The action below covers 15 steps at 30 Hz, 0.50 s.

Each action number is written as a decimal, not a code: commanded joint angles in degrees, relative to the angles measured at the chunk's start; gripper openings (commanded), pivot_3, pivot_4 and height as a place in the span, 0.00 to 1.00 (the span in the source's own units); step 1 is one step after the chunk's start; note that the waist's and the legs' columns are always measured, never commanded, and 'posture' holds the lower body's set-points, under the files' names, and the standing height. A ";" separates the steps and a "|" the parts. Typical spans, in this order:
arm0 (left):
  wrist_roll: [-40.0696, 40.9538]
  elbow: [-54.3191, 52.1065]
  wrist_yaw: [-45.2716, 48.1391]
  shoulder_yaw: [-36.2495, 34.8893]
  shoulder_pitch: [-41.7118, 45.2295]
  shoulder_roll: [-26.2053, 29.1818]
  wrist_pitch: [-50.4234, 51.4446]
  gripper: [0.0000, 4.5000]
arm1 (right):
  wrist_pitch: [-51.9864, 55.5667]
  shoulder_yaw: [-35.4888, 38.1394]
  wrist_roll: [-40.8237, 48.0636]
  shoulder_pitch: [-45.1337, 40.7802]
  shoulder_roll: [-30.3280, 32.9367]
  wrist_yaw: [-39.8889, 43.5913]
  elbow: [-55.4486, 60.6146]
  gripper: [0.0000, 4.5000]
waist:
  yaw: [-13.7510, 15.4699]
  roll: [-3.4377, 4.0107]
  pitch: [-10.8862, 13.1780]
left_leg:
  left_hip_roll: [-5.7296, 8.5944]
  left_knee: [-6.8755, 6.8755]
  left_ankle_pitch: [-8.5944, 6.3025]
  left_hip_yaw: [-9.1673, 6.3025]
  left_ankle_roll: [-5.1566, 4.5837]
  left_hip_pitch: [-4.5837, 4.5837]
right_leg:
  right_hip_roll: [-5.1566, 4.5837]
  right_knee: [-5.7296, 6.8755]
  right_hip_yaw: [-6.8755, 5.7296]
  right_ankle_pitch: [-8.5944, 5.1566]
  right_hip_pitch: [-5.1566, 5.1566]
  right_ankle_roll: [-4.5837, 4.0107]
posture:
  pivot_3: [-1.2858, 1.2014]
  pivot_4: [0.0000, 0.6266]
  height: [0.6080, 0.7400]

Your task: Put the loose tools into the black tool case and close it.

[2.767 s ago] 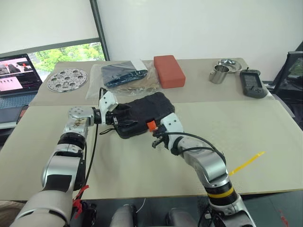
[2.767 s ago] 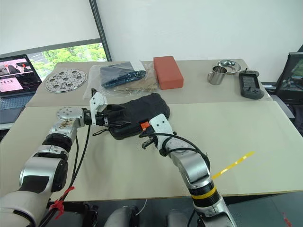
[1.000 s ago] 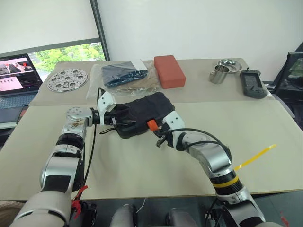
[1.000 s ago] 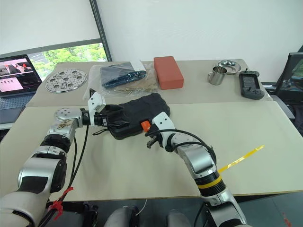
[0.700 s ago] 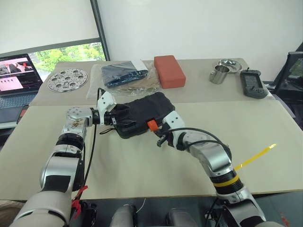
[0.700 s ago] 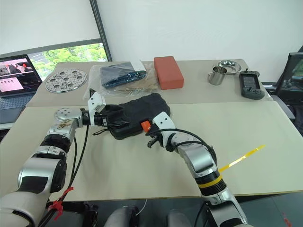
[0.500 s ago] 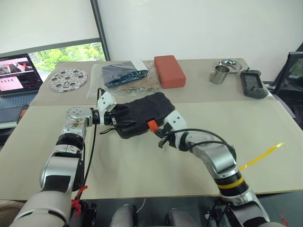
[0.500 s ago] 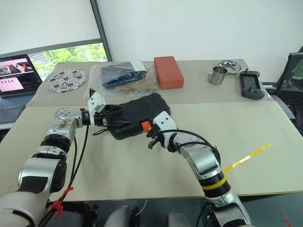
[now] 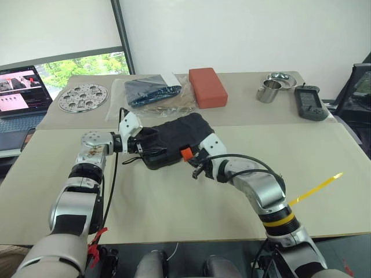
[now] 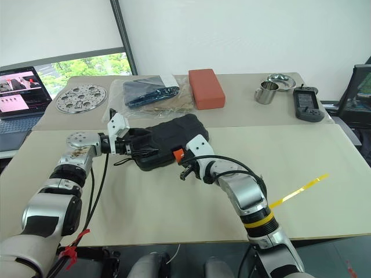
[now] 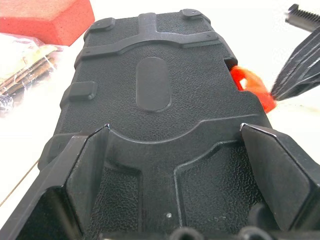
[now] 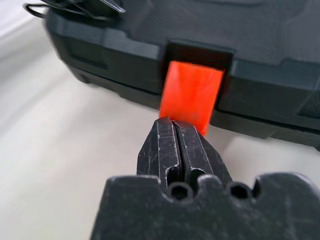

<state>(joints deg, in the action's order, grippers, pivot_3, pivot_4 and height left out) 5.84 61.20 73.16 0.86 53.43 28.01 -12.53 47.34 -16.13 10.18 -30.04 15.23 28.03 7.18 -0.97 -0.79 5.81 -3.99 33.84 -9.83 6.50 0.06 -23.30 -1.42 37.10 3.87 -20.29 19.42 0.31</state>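
The black tool case lies shut on the worktop; left gripper straddles its end, jaws wide; right gripper, jaws pressed together, touches the orange latch.

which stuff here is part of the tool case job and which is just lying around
Part of the job:
- black tool case, lid down
- its orange latch
- left tool, open around the case's end
- right tool, shut, at the latch

Just lying about:
- red-orange block
- perforated metal disc
- plastic bag
- metal cup
- handheld device
- laptop
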 commanded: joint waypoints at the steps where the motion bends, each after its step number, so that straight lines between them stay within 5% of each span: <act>1: -0.47 -0.83 -0.26 -0.32 -0.15 0.75 -0.89 1.00 | -3.12 1.12 -0.51 -2.19 -0.58 -0.02 -0.96 0.01 | -0.01 0.00 0.00 | 0.00 0.00 0.00 0.00 0.00 0.00 | 0.00 0.00 0.00 0.00 0.00 0.00 | 0.52 0.24 1.00; 15: -0.43 -1.28 -0.22 -0.31 -0.61 0.54 -0.77 1.00 | -7.06 1.20 -2.17 -4.81 -2.60 -0.30 -7.03 0.01 | -0.10 0.01 0.00 | -0.02 0.00 0.00 0.01 0.00 0.02 | 0.01 0.02 0.00 0.00 0.01 0.00 | 0.52 0.24 1.00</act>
<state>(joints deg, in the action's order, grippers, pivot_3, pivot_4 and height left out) 5.85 61.18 73.10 0.66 53.34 28.10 -12.53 43.06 -16.15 8.09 -32.08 13.32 28.16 -1.30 -1.07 -0.79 5.81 -4.02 33.84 -9.82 6.51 0.07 -23.28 -1.41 37.13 3.87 -20.29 19.42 0.31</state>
